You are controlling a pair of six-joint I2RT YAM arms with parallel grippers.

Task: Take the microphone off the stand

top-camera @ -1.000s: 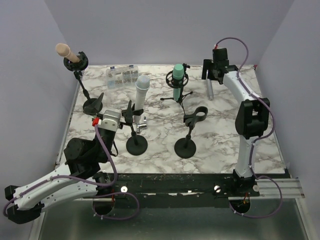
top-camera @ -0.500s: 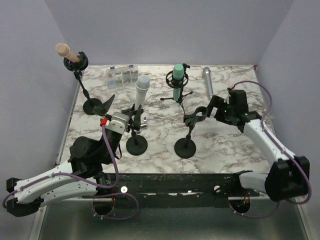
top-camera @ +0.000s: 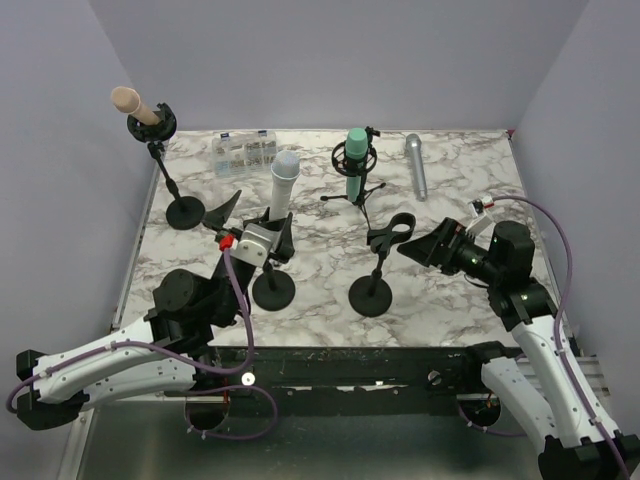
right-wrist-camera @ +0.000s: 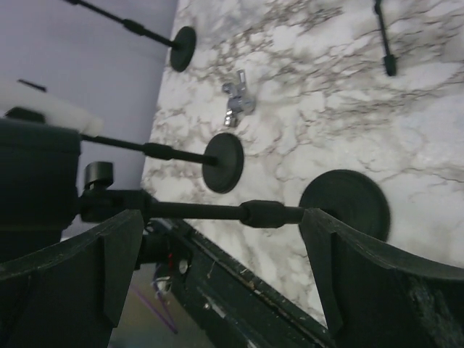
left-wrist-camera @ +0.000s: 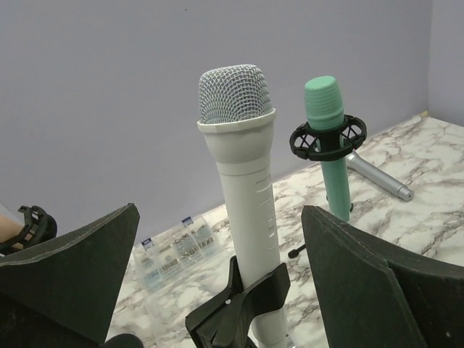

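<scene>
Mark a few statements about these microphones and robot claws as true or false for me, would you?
1. The white microphone sits in a stand's clip. True.
2. The left gripper is squeezing it. False: its fingers stand open on either side, not touching it.
3. A silver microphone lies flat on the table. True.
4. The green microphone lies on the table too. False: it stands upright in a ring holder.
5. The stand in front of the right gripper holds a microphone. False: its clamp is empty.
</scene>
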